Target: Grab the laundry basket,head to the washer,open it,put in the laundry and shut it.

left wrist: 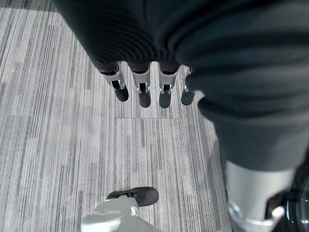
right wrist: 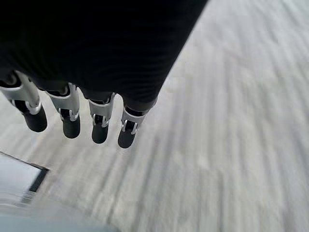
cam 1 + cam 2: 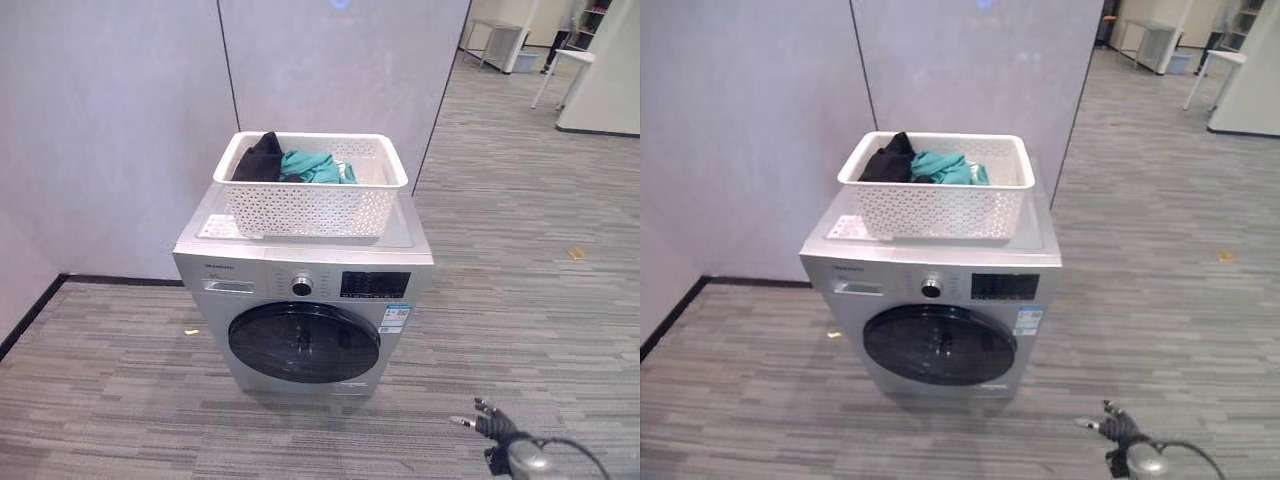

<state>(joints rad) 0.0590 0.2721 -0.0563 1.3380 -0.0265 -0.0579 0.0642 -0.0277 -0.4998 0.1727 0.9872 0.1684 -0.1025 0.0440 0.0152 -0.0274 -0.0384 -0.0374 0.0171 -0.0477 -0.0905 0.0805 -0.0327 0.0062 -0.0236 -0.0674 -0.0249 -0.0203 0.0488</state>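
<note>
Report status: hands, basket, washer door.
Both hands open: right hand, left hand. Laundry basket on washer, clothes inside. Door shut.

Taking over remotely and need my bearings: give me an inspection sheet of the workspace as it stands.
Surface: grey striped carpet floor; washer top carries the basket.
Job's things: white laundry basket sits on the silver washer, holding black and teal laundry; round washer door shut.
Clutter: small scraps on the floor, too small to identify.
Hands: right hand low, right of the washer, fingers relaxed, empty; left hand hangs over the floor, fingers straight, empty.
Cables: a black one loops from the right wrist.
Surroundings: grey wall panels behind.
</note>
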